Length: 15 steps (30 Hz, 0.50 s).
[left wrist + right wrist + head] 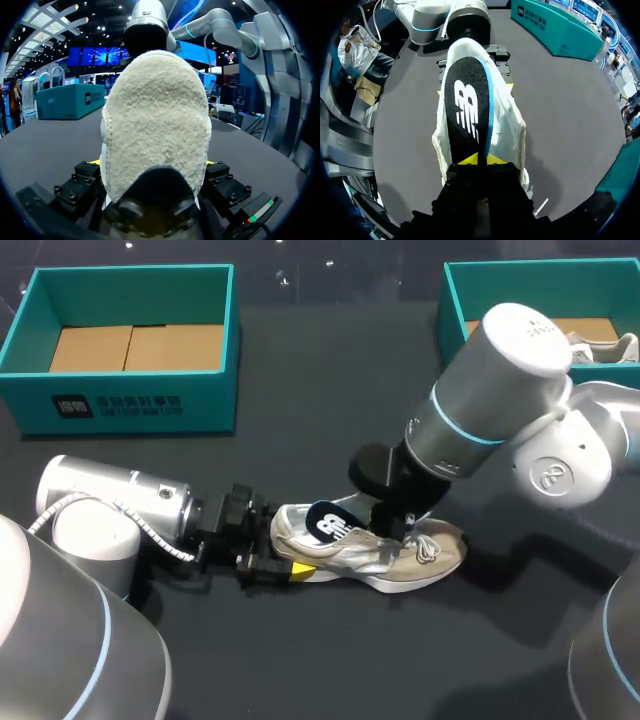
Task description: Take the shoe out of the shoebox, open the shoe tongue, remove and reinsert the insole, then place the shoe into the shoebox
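The shoe point(370, 550) near the table's middle has a pale, cloth-like upper with a silvery, faintly shiny side panel and woven cloth laces point(428, 545). From the left wrist, its heel point(155, 125) is cream, nappy, fleece-like cloth, rough and matt. The insole point(467, 115) is black, fine-grained fabric, matt, with a smooth white print and a light blue edge. The table point(330, 370) is dark grey, matt and slightly grainy. The shoebox point(130, 405) at ten o'clock has smooth teal card walls and a plain brown cardboard floor. The arm housings look smooth and satin, silver on the left arm point(110, 500) and pale grey on the right arm point(500, 380).
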Each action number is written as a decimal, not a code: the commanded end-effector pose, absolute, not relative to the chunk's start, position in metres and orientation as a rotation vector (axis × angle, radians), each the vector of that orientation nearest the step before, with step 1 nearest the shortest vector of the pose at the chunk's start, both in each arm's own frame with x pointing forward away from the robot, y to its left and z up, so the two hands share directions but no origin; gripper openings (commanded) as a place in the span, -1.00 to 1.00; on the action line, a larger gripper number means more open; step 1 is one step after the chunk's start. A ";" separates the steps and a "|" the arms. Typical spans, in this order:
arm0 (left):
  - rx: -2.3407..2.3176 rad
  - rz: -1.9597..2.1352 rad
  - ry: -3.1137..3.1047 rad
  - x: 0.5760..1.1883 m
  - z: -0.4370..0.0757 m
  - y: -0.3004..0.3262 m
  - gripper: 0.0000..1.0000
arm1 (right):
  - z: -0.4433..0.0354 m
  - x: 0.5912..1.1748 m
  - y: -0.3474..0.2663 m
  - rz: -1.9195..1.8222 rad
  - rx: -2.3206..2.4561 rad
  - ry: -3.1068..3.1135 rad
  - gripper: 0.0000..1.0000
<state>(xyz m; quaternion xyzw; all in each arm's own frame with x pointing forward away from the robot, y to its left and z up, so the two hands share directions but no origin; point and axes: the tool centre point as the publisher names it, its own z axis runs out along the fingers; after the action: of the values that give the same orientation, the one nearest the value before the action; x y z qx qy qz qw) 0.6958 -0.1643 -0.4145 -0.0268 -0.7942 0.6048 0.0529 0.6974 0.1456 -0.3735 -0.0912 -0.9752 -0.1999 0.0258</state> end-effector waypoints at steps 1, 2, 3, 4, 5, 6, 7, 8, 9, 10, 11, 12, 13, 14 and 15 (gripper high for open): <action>-0.081 1.836 -2.416 0.696 -0.417 -0.166 -1.00 | -0.369 0.697 0.135 -0.808 -0.235 -2.983 -1.00; -0.081 1.836 -2.416 0.696 -0.417 -0.166 -1.00 | -0.367 0.698 0.137 -0.806 -0.219 -2.985 -1.00; -0.081 1.836 -2.416 0.696 -0.417 -0.166 -1.00 | -0.365 0.698 0.140 -0.808 -0.198 -2.989 -1.00; -0.081 1.836 -2.416 0.696 -0.417 -0.166 -1.00 | -0.362 0.699 0.143 -0.813 -0.173 -2.992 -1.00; -0.081 1.836 -2.416 0.696 -0.417 -0.166 -1.00 | -0.359 0.699 0.145 -0.818 -0.151 -2.994 -1.00; -0.081 1.836 -2.416 0.696 -0.417 -0.166 -1.00 | -0.356 0.700 0.148 -0.819 -0.128 -2.997 -1.00; -0.081 1.836 -2.416 0.696 -0.417 -0.166 -1.00 | -0.353 0.700 0.151 -0.817 -0.108 -2.999 -1.00; -0.081 1.836 -2.416 0.696 -0.417 -0.166 -1.00 | -0.350 0.701 0.154 -0.818 -0.086 -3.002 -1.00; -0.081 1.836 -2.416 0.696 -0.417 -0.166 -1.00 | -0.348 0.701 0.158 -0.821 -0.056 -3.003 -1.00; -0.081 1.836 -2.416 0.696 -0.417 -0.166 -1.00 | -0.345 0.701 0.163 -0.816 -0.026 -3.001 -1.00; -0.081 1.836 -2.416 0.696 -0.417 -0.166 -1.00 | -0.343 0.702 0.166 -0.805 -0.014 -3.002 -1.00; -0.081 1.836 -2.416 0.696 -0.417 -0.166 -1.00 | -0.341 0.702 0.171 -0.807 0.022 -2.998 -1.00; -0.081 1.836 -2.416 0.696 -0.417 -0.166 -1.00 | -0.339 0.702 0.175 -0.807 0.047 -2.995 -1.00; -0.081 1.836 -2.416 0.696 -0.417 -0.166 -1.00 | -0.338 0.702 0.177 -0.801 0.059 -2.991 -1.00; -0.081 1.836 -2.416 0.696 -0.417 -0.166 -1.00 | -0.336 0.701 0.183 -0.792 0.090 -2.985 -1.00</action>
<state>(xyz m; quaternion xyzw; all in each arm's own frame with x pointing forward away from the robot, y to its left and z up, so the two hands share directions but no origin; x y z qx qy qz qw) 0.6958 -0.1639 -0.4148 -0.0266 -0.7944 0.6046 0.0527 0.6955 0.1676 -0.3393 0.0204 -0.9615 -0.2735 0.0169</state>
